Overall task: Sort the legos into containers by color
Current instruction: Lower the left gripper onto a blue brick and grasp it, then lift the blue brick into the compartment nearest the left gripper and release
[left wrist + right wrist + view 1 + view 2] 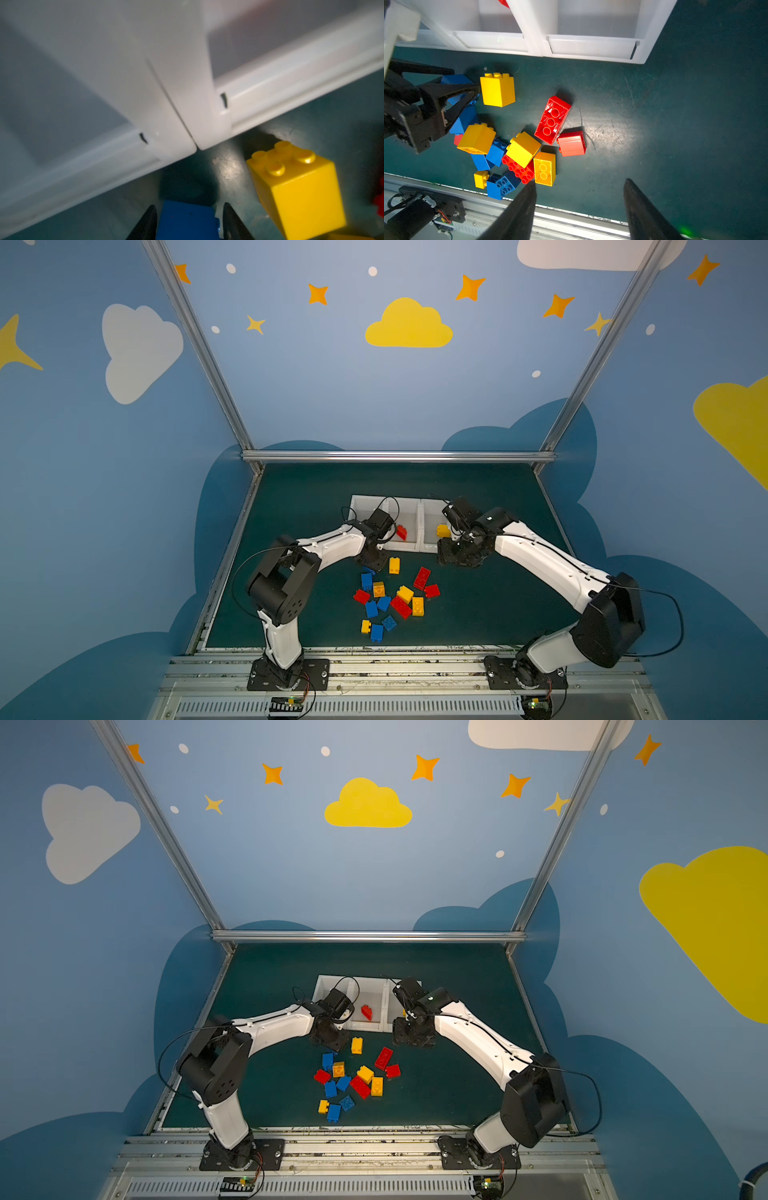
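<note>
Three joined white containers point(405, 548) point(365, 1028) point(533, 47) stand at the back. The middle one holds a red lego point(401, 532) and the right one a yellow lego point(443, 531). Several red, blue and yellow legos point(395, 599) point(357, 1081) point(517, 153) lie piled on the green mat in front. My left gripper point(371, 565) point(189, 206) point(465, 82) is down at the pile's far left, shut on a blue lego point(187, 222) point(455, 80) beside a yellow cube point(297, 193) point(497, 89). My right gripper point(455, 558) point(579, 182) hangs open and empty before the right container.
A metal rail point(374, 657) point(571, 218) runs along the mat's front edge, and aluminium frame bars point(399, 456) border the back and sides. Bare green mat point(675, 124) lies to the right of the pile.
</note>
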You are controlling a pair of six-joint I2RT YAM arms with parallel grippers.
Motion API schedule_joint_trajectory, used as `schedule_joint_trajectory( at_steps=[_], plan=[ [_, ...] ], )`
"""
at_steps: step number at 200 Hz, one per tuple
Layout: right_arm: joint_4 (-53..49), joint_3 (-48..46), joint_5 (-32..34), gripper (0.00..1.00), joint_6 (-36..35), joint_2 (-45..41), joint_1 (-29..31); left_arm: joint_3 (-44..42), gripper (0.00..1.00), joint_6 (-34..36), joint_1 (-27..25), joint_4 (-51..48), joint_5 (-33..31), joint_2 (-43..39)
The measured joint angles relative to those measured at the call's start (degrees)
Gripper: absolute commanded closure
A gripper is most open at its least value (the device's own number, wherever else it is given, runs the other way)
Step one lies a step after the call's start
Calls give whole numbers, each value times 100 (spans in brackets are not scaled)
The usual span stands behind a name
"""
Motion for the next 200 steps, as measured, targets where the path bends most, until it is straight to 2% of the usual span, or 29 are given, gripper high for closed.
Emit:
schedule_joint_trajectory(
  at_steps=[44,112,153,200],
  plan=[
    [0,0,4,34,24,-2,0,-15,63,-70,2,9,94,-24],
    [0,-13,46,34,31,-162,0,225,63,-109,98,-127,190,-651],
    [-20,-74,66,34,31,-251,0,697,62,-105,511,-39,199,-984],
    [-28,-175,125,34,31,-343,0,1458,61,-66,1084,-81,269,-348]
  ],
)
